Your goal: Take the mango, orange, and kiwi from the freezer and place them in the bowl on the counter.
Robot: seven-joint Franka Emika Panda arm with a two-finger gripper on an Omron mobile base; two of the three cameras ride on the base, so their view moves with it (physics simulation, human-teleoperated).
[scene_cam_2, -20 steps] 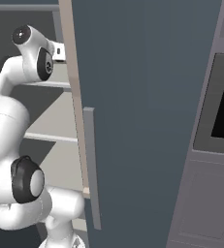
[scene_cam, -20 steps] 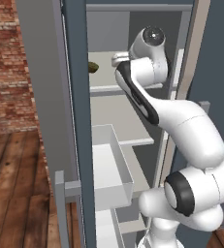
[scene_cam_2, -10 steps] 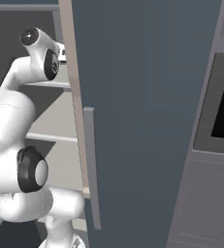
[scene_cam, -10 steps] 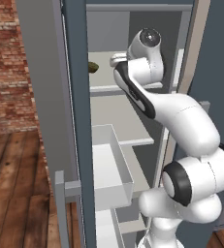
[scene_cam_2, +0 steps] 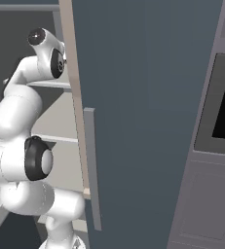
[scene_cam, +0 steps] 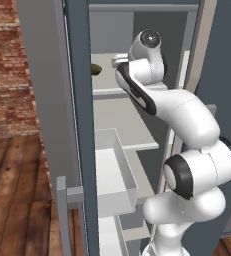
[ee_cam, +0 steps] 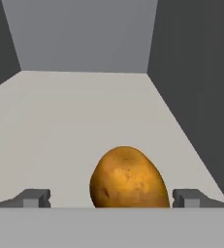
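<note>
Gripper at the freezer shelf
The gripper (ee_cam: 111, 198) is spread wide, unclenched, with the mango (ee_cam: 128, 178) between its fingertips on the freezer (scene_cam: 79, 125) shelf (ee_cam: 74, 116).

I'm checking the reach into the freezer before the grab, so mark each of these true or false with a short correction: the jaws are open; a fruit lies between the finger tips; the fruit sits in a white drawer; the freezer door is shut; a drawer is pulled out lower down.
1. The gripper is open. True.
2. The golden-brown fruit lies between the finger tips. True, in the hand view.
3. That fruit sits in a white drawer. False: it rests on a pale shelf.
4. The freezer door is shut. False: it stands open, with the arm reaching inside.
5. A white drawer is pulled out lower down. True.
</note>
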